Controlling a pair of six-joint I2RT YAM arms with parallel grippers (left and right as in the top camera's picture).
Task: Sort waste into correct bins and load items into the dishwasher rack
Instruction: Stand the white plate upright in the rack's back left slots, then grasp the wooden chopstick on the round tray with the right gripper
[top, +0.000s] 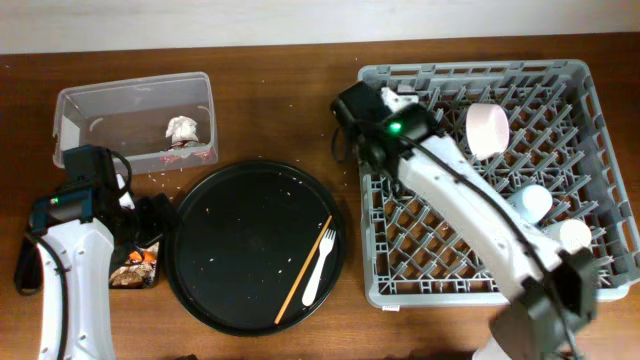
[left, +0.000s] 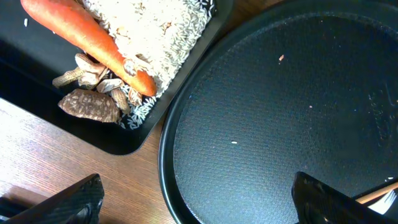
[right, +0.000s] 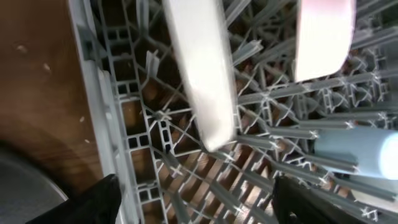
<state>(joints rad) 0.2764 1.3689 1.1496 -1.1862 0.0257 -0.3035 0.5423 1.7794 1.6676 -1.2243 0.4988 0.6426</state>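
The dishwasher rack (top: 520, 148) holds a white plate on edge (right: 199, 74), a pale pink bowl (top: 488, 130), a light blue cup (top: 530, 203) and a small white cup (top: 575, 235). My right gripper (right: 199, 202) is open and empty over the rack's left side, just short of the plate. The white fork (top: 318, 268) and the chopstick (top: 300, 280) lie on the round black tray (top: 250, 200). My left gripper (left: 199, 208) is open and empty, straddling that tray's left rim. The shallow black tray (left: 118, 140) holds the carrot (left: 87, 34) and beige scraps (left: 161, 37). The paper wad (top: 182, 128) is in the clear tub (top: 75, 105).
Brown peanut shells and a brown chunk (left: 90, 102) lie beside the carrot in the shallow tray. Crumbs dot the round tray and the wooden table (top: 300, 90). The right arm (top: 470, 210) stretches across the rack from the front right.
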